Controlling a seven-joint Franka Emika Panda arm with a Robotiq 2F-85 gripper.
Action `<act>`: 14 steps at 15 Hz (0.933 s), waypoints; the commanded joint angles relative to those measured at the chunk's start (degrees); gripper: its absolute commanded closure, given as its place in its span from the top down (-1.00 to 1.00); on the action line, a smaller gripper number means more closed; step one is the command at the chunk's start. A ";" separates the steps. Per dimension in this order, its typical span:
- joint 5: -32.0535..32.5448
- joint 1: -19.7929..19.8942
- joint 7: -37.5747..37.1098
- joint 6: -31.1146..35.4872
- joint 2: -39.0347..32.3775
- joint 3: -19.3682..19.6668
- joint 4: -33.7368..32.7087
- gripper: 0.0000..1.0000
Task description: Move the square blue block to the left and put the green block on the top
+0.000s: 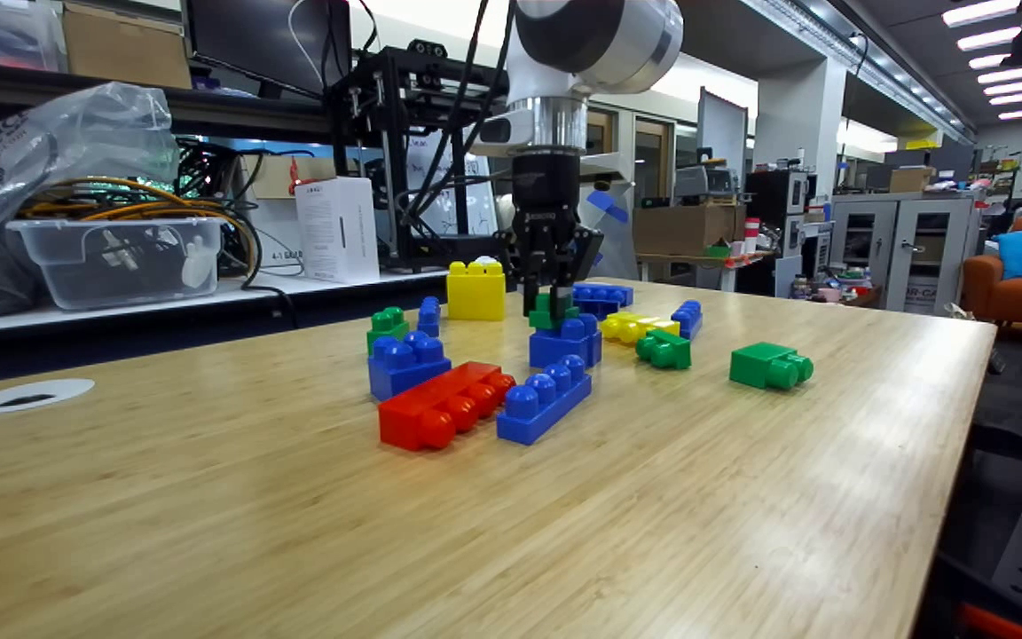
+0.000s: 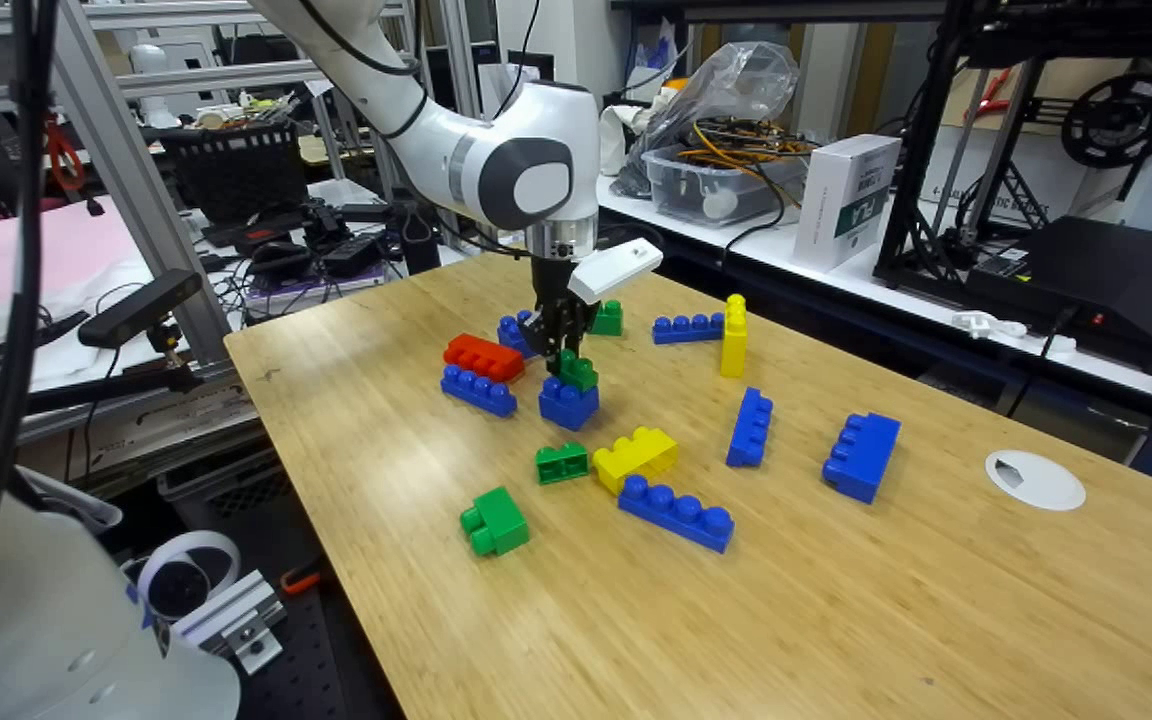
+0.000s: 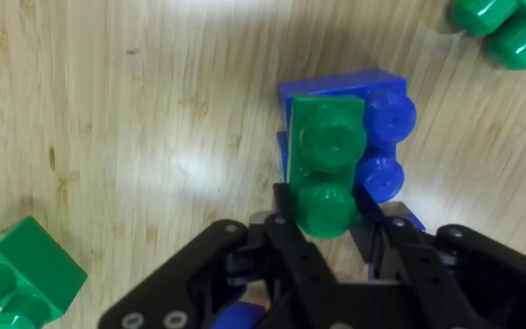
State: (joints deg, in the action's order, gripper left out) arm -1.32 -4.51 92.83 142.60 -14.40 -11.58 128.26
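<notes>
The square blue block [image 1: 567,348] stands on the table under my gripper [image 1: 546,309]. It also shows in an exterior view [image 2: 568,405] and the wrist view [image 3: 388,118]. The dark-green block [image 1: 553,308] is between my fingers, over one half of the blue block; it also shows in an exterior view [image 2: 578,371]. In the wrist view my gripper [image 3: 324,194] is shut on the near end of the green block [image 3: 328,160], a finger on each side. Two blue studs stay uncovered. I cannot tell whether the green block is pressed down fully.
A long blue brick [image 1: 545,404], a red brick [image 1: 440,408] and another chunky blue brick [image 1: 406,366] lie close by. A small green brick [image 2: 562,463], a yellow brick [image 2: 636,456] and a bright green brick [image 2: 498,522] lie on another side. An upright yellow brick [image 2: 733,338] stands farther off.
</notes>
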 commanded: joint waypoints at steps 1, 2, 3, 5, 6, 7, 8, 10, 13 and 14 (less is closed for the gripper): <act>0.25 0.63 1.11 1.87 -0.52 -0.09 0.48 -0.80; 0.56 0.62 1.02 1.87 -0.68 0.07 0.49 -0.80; 0.69 0.66 1.10 1.80 -0.82 0.18 0.49 -0.80; 0.99 0.64 1.05 1.81 -1.04 0.38 0.49 -0.80; 1.14 0.61 1.00 1.82 -1.07 0.45 0.50 -0.80; 1.20 0.60 0.99 1.83 -1.08 0.46 0.51 -0.80; 1.23 0.59 0.95 1.87 -1.06 0.46 0.52 -0.80; 1.22 0.60 0.91 1.87 -1.05 0.46 0.55 -0.80; 1.04 0.58 0.65 1.50 -1.15 0.44 0.46 0.21; 0.98 0.58 0.62 1.48 -1.18 0.43 0.47 0.34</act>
State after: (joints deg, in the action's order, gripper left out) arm -0.78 -4.48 92.83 142.65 -14.57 -10.98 128.50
